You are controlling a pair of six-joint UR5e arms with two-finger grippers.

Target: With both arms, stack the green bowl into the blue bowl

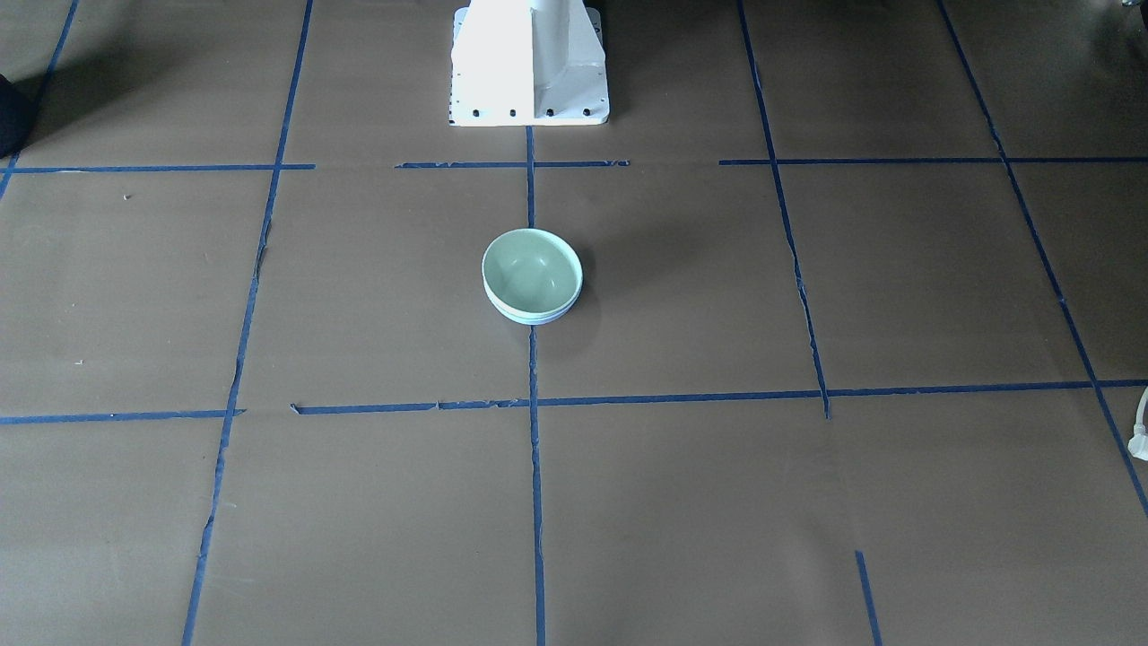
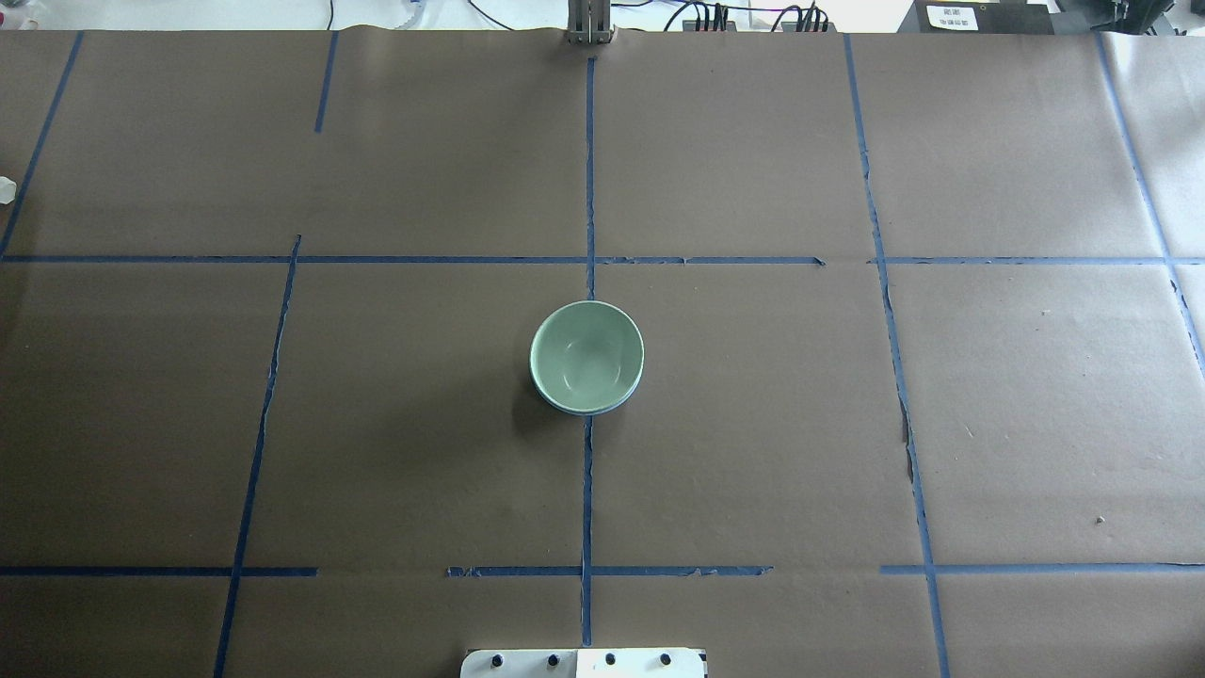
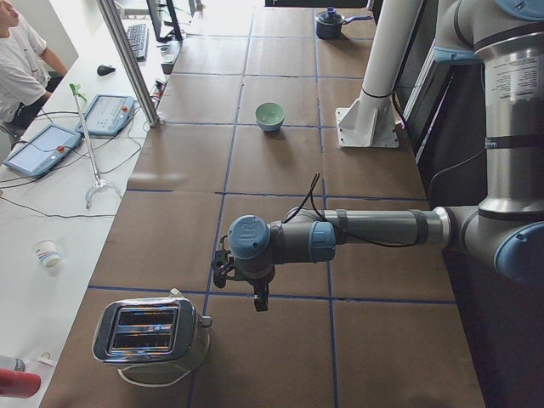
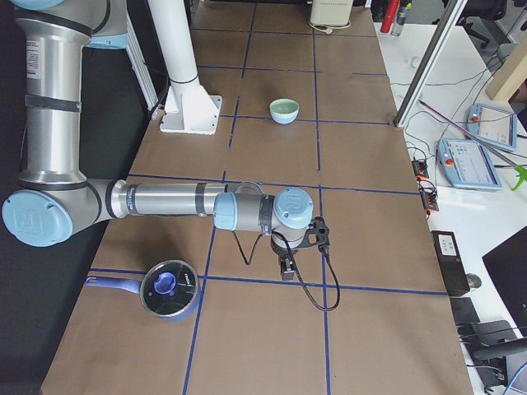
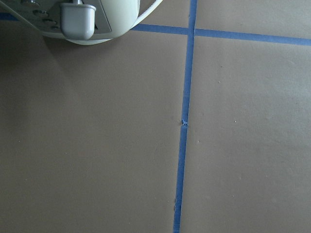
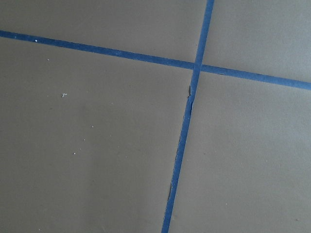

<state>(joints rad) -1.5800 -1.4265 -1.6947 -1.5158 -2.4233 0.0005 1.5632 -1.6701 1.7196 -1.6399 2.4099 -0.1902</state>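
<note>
On the table [image 2: 847, 424], at its middle and well apart from the left arm [image 3: 374, 228] and right arm [image 4: 165, 200], the green bowl [image 2: 586, 356] sits nested in the blue bowl [image 1: 534, 318]; whether the left gripper [image 3: 259, 303] or right gripper [image 4: 286, 271] is clenched, I cannot tell.

I see the table [image 2: 753, 424] papered brown, gridded with blue tape [image 2: 586, 490]. Mid-table sits the blue bowl [image 1: 531, 317] with the green bowl [image 2: 586, 356] nested inside it. The white pedestal [image 1: 529, 63] stands behind them, a toaster [image 3: 151, 333] at the left end and a lidded saucepan [image 4: 169, 290] at the right.
</note>
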